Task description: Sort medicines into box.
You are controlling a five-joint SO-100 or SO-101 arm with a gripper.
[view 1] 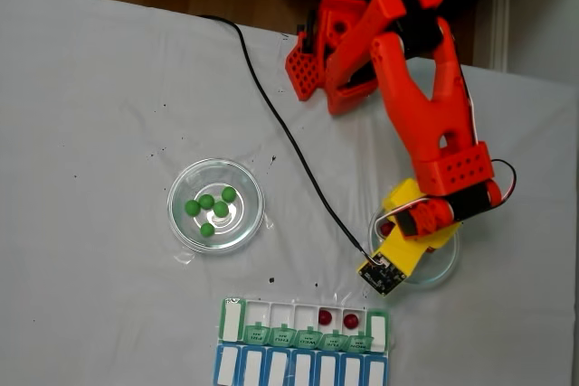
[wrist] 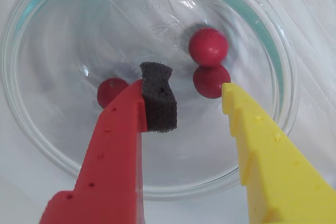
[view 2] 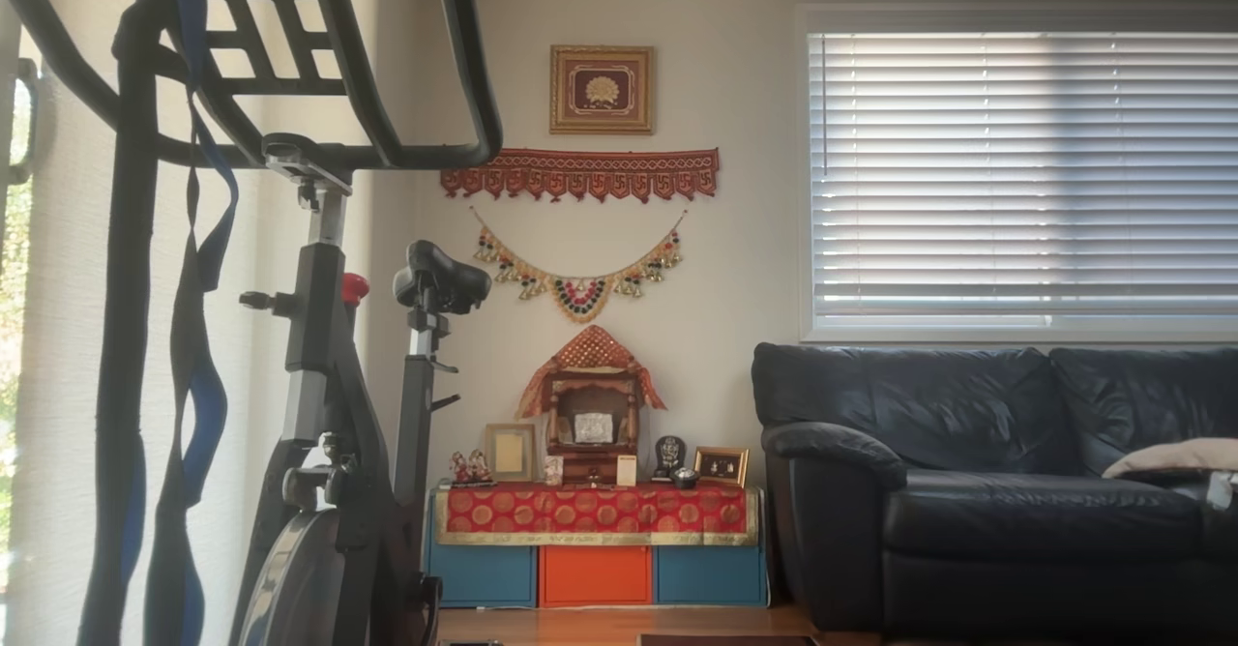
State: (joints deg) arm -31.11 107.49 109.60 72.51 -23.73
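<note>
In the wrist view my gripper is open above a round clear glass dish. Its red finger carries a black foam pad, and its yellow finger stands to the right. Three dark red medicines lie in this dish: two touching ones just beyond the yellow tip, and one left of the red finger. Nothing is between the fingers. In the fixed view the orange arm reaches down over that dish. The box lies at the near edge, with two red medicines in adjoining open compartments.
A second glass dish on the left of the fixed view holds several green medicines. A black cable runs across the grey cloth from the far edge of the table to the wrist camera board. The other view shows a living room.
</note>
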